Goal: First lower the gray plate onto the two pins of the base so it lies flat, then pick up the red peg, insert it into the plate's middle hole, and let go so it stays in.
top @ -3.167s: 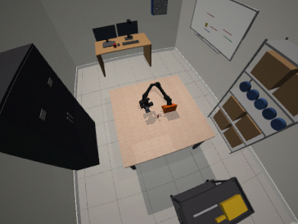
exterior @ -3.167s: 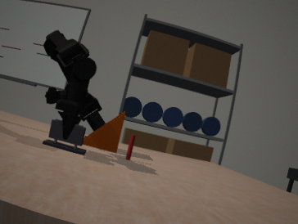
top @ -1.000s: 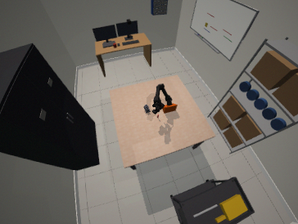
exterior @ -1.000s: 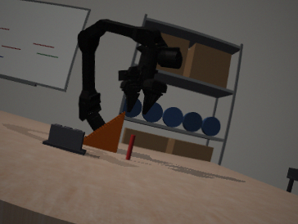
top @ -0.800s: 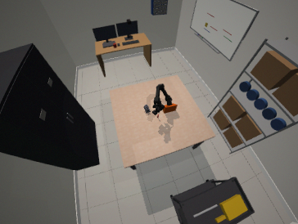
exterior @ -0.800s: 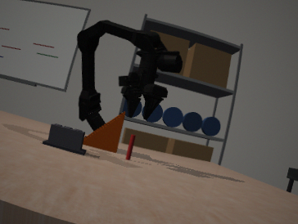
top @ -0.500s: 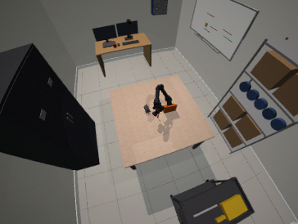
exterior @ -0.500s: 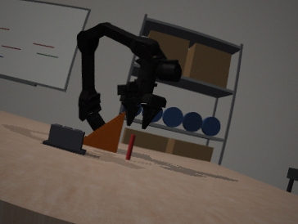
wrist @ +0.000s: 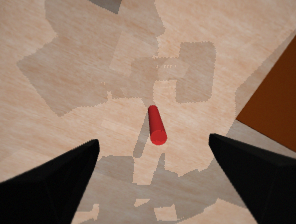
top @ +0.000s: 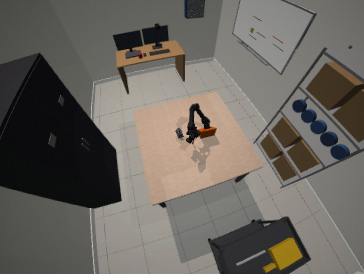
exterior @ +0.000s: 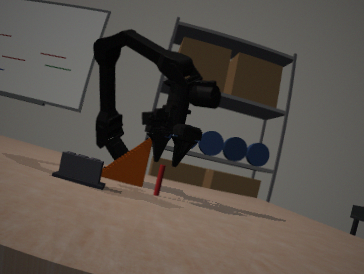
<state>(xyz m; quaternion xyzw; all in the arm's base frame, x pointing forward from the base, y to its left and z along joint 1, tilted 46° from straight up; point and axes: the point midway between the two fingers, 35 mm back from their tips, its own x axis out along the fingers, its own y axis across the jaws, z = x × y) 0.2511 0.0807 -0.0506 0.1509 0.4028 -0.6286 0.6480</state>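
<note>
The red peg [exterior: 159,180] [wrist: 157,125] stands upright on the table, near the orange block. My gripper [exterior: 166,163] [wrist: 154,141] is wide open and empty. It points down with its fingertips just above the height of the peg's top, and in the wrist view the peg shows between the two fingers. The gray plate [exterior: 81,167] looks level on the dark base [exterior: 77,179], left of the peg in the exterior view. They show together as a small gray shape in the top view. The pins and the plate's holes cannot be made out.
An orange wedge-shaped block [top: 208,132] [exterior: 131,170] [wrist: 275,95] stands close beside the peg, on the right in the wrist view. The wooden table [top: 165,175] carries the arm's shadow. A shelf rack, a desk and a black cabinet stand away from the table.
</note>
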